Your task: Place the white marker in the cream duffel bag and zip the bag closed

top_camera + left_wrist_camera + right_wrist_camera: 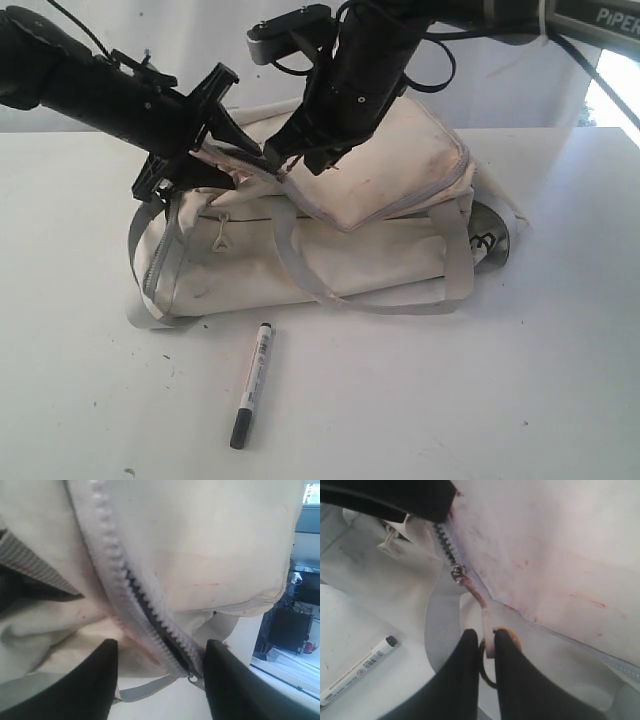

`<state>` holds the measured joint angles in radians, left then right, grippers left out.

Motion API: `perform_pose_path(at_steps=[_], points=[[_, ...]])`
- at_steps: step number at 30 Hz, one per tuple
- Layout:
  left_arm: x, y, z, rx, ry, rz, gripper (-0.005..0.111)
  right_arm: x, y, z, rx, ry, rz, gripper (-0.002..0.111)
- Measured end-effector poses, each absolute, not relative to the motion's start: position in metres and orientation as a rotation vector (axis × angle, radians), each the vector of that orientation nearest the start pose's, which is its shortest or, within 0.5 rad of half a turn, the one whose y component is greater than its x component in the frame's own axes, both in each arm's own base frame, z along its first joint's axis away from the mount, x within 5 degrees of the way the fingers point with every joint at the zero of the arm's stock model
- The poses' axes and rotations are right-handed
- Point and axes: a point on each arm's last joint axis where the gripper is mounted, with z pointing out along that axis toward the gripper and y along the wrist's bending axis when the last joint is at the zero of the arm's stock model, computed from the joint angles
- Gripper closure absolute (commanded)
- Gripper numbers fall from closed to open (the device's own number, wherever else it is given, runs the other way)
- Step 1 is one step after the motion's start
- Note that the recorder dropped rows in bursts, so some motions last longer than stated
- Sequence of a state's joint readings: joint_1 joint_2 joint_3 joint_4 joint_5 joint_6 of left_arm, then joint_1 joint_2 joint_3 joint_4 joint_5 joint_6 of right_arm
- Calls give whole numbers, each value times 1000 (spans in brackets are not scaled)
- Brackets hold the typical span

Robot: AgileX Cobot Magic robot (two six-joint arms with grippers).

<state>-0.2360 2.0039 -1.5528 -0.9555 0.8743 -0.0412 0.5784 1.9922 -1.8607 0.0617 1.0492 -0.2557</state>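
Observation:
The cream duffel bag (330,240) lies on the white table, its top flap lifted and its grey zipper (150,610) partly undone. My right gripper (487,635) is shut on the pale pull tab (486,620) that hangs from the zipper slider (456,572); it shows over the bag's top (277,160) in the exterior view. My left gripper (161,645) is open, its fingers (95,680) wide apart on either side of the zipper's end and the fabric fold, at the bag's top left (235,135). The white marker (252,385) lies on the table in front of the bag, also in the right wrist view (357,670).
Grey webbing handles (300,275) droop down the bag's front, and a grey strap (165,270) loops round its left end. Bare white table (480,400) stretches in front and to the right. A white wall stands behind.

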Motion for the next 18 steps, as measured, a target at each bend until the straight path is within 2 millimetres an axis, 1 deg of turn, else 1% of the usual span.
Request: perform_pose_path(at_steps=[4,13,18], points=[[414,-158,233,-462,2638,-1221,53,370,247,295,-1057,2447,189,108],[421,-159,238,-557,2534,-1260,53,369,249,296,-1048,2447,216,108],[421,-161,237,-553,2536,-1256,54,369,249,296,-1047,2445,216,108]])
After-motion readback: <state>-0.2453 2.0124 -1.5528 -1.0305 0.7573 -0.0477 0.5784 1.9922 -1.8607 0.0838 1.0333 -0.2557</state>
